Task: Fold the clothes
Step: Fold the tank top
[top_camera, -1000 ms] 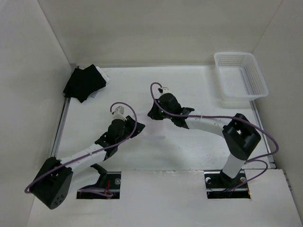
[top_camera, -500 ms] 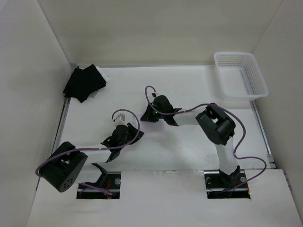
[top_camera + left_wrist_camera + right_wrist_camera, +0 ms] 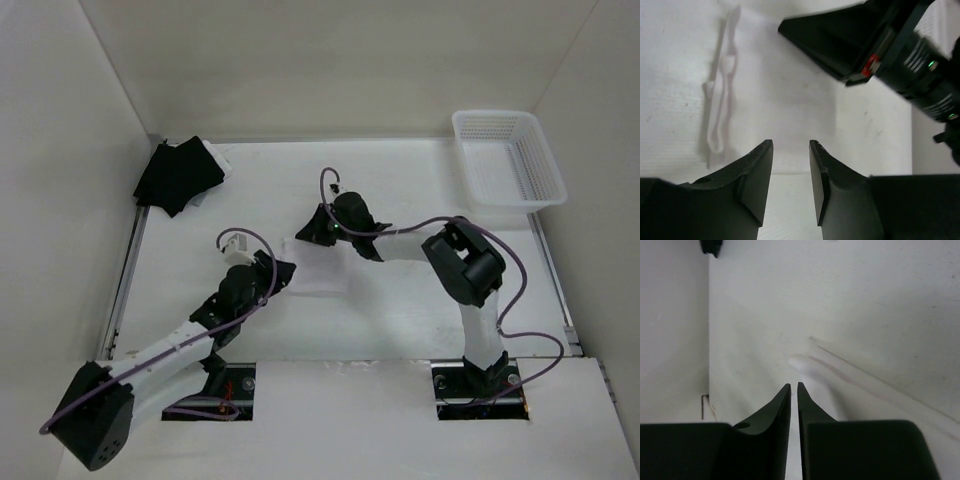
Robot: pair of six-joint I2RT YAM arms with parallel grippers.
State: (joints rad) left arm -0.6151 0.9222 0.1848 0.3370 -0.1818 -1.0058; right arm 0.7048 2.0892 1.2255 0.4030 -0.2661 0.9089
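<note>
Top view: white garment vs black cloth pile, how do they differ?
Colour: the white garment nearly blends into the table; the black cloth pile stands out sharply. Place: the garment lies mid-table, the pile in the far left corner. Pose: the garment looks flat, the pile is folded. Both are cloth resting on the table.

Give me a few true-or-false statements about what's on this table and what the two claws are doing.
1. The white basket is empty. True.
2. The black cloth pile lies inside the basket. False: it lies at the far left corner of the table.
3. The left gripper has its jaws apart. True.
4. The two grippers are at opposite ends of the table. False: the right gripper is close to the left one, both at the white garment.
</note>
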